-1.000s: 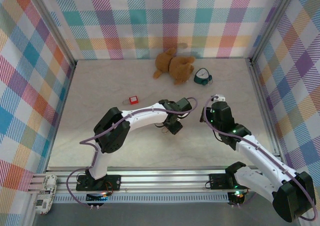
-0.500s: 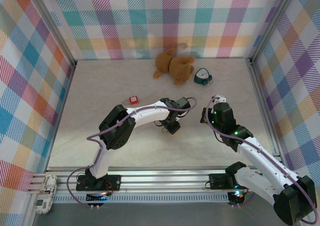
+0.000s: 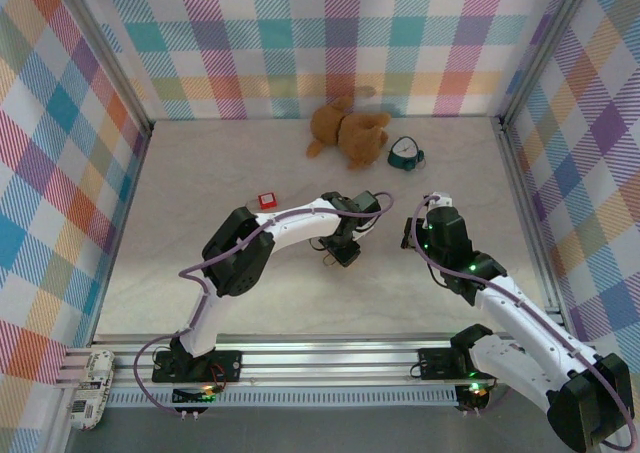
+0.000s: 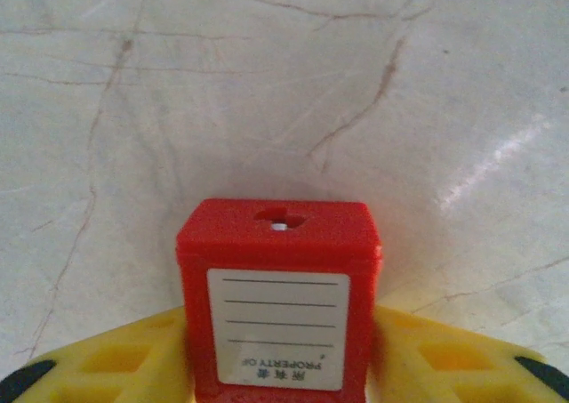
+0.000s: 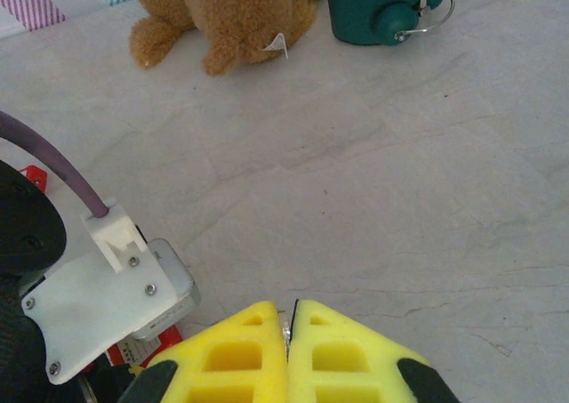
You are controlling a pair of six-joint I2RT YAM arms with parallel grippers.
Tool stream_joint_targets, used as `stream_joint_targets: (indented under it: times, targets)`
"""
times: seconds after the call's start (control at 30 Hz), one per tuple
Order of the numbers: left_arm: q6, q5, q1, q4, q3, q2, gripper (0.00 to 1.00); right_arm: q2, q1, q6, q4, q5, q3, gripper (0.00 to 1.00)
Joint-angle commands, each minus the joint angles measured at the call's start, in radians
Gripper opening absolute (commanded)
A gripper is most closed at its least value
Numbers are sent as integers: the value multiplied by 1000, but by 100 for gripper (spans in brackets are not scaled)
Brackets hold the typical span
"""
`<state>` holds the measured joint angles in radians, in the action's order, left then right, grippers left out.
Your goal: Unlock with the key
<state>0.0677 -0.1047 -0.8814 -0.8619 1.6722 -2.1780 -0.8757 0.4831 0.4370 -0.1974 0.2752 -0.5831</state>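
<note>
Marbled surface (image 3: 200,223) inside plaid walls: at centre frame, the left claw (image 3: 341,254) is clamped on a red padlock (image 4: 277,305), its keyhole (image 4: 279,218) on a face visible to the wrist camera. Right of it, the right claw (image 5: 289,321) is pinched together on the key (image 5: 286,330), a silvery sliver between its yellow fingertips.

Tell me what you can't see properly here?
- Red square plastic padlock, left wrist view: loop cut off by bottom edge.
- Right hand, right wrist view: shut yellow fingers hide whether anything sits between them.
- Green round alarm clock, right wrist view: face cut off by top edge.
</note>
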Motion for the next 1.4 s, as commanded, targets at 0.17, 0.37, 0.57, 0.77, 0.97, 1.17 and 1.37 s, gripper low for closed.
stream_joint_targets:
  times: [0.17, 0.37, 0.57, 0.77, 0.97, 1.17, 1.37]
  targets:
    - [-24, -64, 18, 34, -75, -40, 50, 26, -6, 6, -6, -8, 16, 0]
    - [-26, -34, 16, 59, -100, -52, 50, 27, -6, 10, -9, -14, 12, 0]
    - [-23, -25, 15, 67, -121, -17, 37, 38, -6, 6, -27, -16, -2, 0]
    - [-26, -11, 16, 132, -183, 99, 37, 44, -6, 15, -31, -37, -14, 0]
    - [-29, 22, 15, 231, -268, 210, 37, 40, -6, 39, -27, -77, -23, 0]
    - [-33, 57, 16, 432, -419, 373, 36, 68, -6, 64, -64, -131, -78, 0]
    - [-33, 32, 4, 751, -654, 561, 34, 85, -6, 127, -38, -206, -94, 0]
